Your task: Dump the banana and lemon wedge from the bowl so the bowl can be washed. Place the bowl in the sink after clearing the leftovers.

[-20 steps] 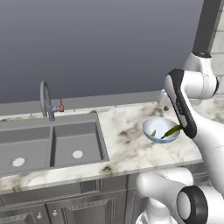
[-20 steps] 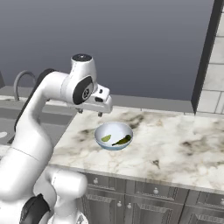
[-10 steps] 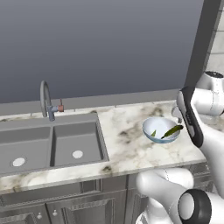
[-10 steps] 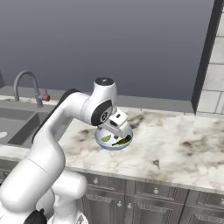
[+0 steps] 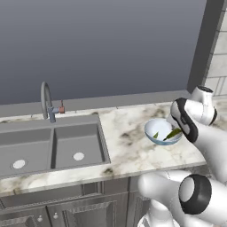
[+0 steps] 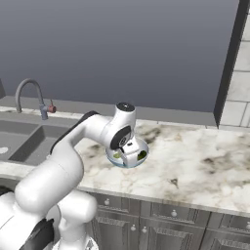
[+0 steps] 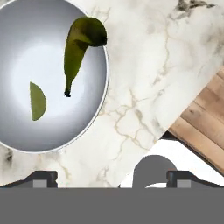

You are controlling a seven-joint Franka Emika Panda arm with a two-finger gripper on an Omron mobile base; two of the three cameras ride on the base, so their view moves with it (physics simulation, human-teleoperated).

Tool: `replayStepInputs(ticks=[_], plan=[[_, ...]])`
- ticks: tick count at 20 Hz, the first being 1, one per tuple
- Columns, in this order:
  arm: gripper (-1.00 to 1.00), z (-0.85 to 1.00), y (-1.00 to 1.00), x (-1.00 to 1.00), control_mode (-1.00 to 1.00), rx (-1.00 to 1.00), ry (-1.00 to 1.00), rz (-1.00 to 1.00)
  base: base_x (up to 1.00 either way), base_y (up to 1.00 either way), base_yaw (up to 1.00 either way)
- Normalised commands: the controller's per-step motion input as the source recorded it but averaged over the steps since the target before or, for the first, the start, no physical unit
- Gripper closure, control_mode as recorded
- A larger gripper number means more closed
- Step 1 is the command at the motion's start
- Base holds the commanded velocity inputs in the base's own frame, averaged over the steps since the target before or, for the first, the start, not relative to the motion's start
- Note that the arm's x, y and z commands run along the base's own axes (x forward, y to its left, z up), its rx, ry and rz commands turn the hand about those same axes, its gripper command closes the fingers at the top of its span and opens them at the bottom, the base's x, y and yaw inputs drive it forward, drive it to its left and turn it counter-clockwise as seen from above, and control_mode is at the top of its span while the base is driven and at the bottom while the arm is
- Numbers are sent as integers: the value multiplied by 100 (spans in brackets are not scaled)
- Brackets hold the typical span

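Nothing is cleared yet: the bowl (image 5: 162, 131) sits on the surface around the middle of its depth, well right of the sink (image 5: 49, 146), with the banana (image 7: 81, 46) and lemon wedge (image 7: 37, 101) inside. The hand (image 6: 131, 152) hovers just above it, fingers spread, grasping nothing. Dumping and sinking both remain.

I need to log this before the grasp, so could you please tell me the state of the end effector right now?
End effector: open, holding nothing, poised above the counter beside the bowl.
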Motion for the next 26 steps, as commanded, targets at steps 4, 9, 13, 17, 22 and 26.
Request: replayStepInputs(ticks=[4, 9, 13, 17, 22, 26], plan=[[-100, -18, 0, 26, -100, 2, 7, -13, 0, 0, 0], [-100, -46, 0, 10, -100, 1, 1, -3, 0, 0, 0], [-100, -41, 0, 23, -100, 8, 0, -2, 0, 0, 0], [-100, -45, 0, 23, -100, 13, -3, -3, 0, 0, 0], [-100, -35, 0, 26, -100, 9, -1, -1, 0, 0, 0], [-100, -21, 2, 42, -100, 0, 0, 0, 0, 0, 0]])
